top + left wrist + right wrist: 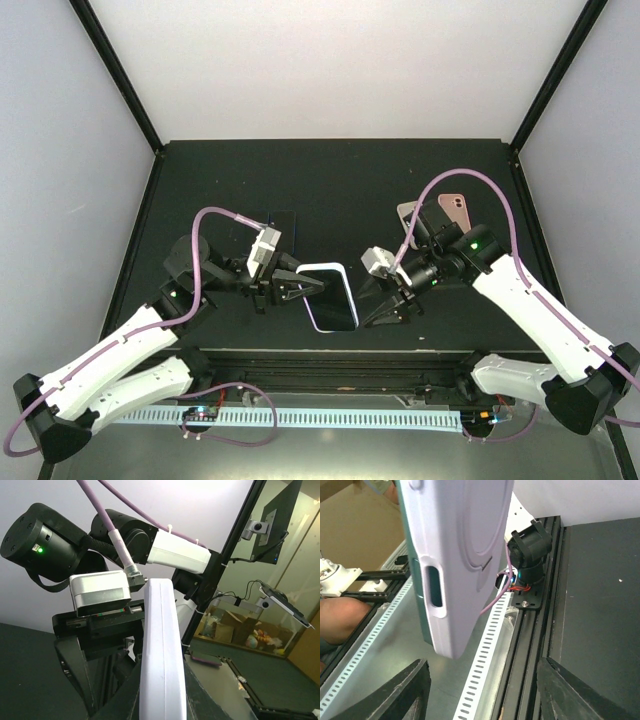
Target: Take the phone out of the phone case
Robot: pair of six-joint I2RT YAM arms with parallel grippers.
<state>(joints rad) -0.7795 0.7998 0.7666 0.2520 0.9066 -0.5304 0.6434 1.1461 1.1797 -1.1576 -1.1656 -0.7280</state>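
1. The phone (330, 298) sits in its pale lavender phone case (465, 555), held up off the table (330, 190) between the 2 arms, near the table's front middle.
2. From above, its long axis runs near-to-far with a slight slant, the far end leaning left. The dark screen faces up and the case's back faces down.
3. The left gripper (312, 287) is clamped on the case's left long edge. Its wrist camera sees the case edge-on, rising straight up the frame between the dark fingers.
4. The right gripper (366, 306) hangs just beside the right long edge with its jaws spread wide, and nothing is between them. Whether it touches the case, I cannot tell.
5. The right wrist camera shows the case's back with a ring outline and 1 oblong slot cut in the side.
6. The table is matte black, boxed in by white walls (330, 70) and black corner posts.
7. At the far right lie a pink phone (455, 212) and a beige one (408, 213), side by side. A dark flat rectangle (283, 218) lies at the far left.
8. A white slotted cable tray (330, 418) runs along the front.
9. Beyond the rig I can see a monitor (272, 522) on a bracket and some cardboard boxes (225, 622).
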